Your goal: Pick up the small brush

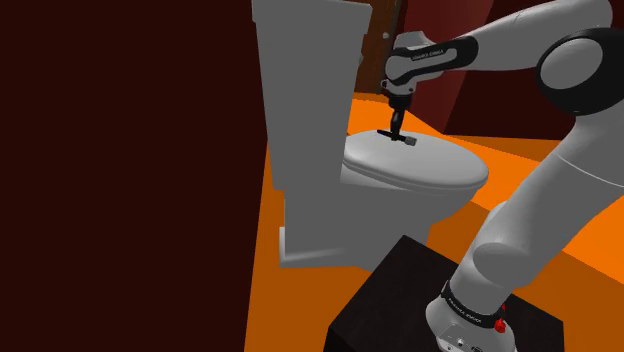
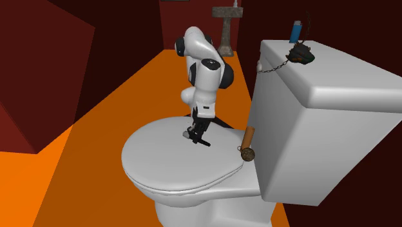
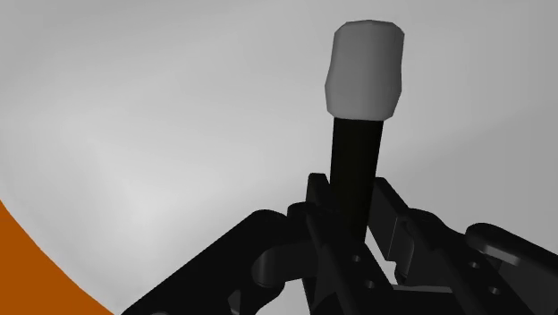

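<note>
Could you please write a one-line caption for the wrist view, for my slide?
The gripper clasps the small brush by its black handle, with the grey toilet lid behind.

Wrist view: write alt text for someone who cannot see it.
The black gripper clasps a small brush by its black handle, the pale grey head pointing away. Behind it lies a grey toilet lid, with a sliver of orange floor.
</note>
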`<action>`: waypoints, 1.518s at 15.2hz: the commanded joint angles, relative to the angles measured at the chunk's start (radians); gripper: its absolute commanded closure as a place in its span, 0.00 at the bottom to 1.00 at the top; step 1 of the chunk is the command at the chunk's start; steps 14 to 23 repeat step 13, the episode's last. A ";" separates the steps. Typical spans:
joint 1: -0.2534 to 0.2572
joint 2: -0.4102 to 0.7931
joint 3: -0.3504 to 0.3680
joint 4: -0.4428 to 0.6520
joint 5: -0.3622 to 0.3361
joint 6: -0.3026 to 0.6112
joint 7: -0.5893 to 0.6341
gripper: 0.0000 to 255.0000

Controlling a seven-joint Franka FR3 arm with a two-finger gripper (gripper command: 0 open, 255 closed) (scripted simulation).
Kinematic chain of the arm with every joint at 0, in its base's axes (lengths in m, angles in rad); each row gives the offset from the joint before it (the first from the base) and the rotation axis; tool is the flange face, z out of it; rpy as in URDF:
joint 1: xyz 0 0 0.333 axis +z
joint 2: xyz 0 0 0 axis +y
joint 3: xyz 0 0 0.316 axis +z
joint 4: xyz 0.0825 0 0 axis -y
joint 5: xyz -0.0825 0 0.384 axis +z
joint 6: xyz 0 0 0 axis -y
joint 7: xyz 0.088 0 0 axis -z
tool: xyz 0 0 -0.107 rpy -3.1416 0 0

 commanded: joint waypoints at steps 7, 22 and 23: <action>0.004 -0.005 0.007 0.102 0.005 -0.106 -0.015 1.00; 0.006 -0.002 0.010 0.161 0.009 -0.161 -0.024 1.00; 0.006 -0.002 0.010 0.161 0.009 -0.161 -0.024 1.00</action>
